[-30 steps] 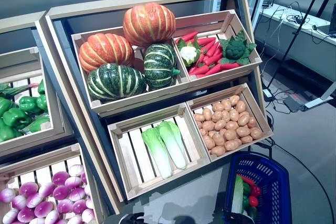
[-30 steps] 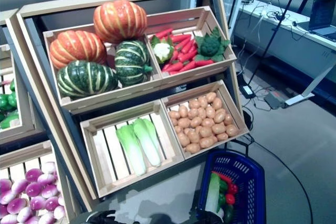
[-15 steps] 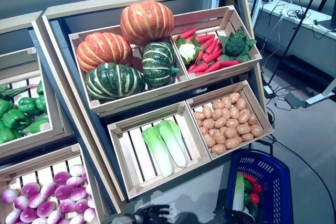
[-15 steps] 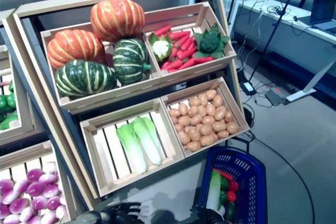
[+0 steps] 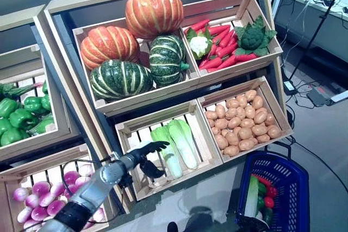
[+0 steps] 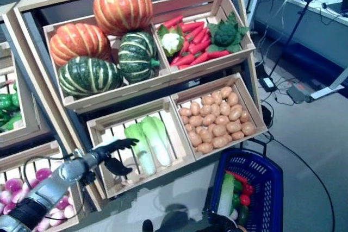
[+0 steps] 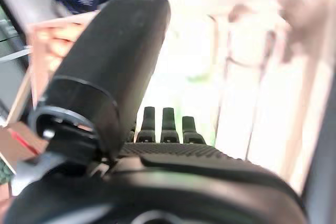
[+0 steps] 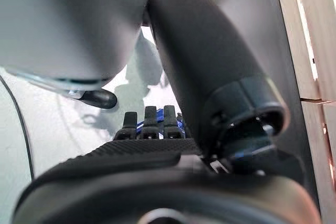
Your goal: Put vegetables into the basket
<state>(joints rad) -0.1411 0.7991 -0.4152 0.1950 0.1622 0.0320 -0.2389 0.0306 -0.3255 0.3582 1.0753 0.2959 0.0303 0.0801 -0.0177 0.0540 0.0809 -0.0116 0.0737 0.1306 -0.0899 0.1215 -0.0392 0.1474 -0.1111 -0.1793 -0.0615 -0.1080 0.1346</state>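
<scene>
Left hand (image 5: pixel 145 156), fingers spread and holding nothing, sits lower-centre just left of the two bok choy (image 5: pixel 175 146) lying lengthwise up the crate (image 5: pixel 126 132), while the right hand (image 8: pixel 157 124), grip unclear, stays by the blue basket (image 5: pixel 285 175) at lower right.

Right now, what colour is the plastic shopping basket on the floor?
Blue: the plastic mesh shopping basket, with vegetables already inside, shows best in the left eye view.

Blue basket (image 5: pixel 283 180) on floor, holding greens, red vegetables; two cabbages (image 5: pixel 175 146) in crate.
</scene>
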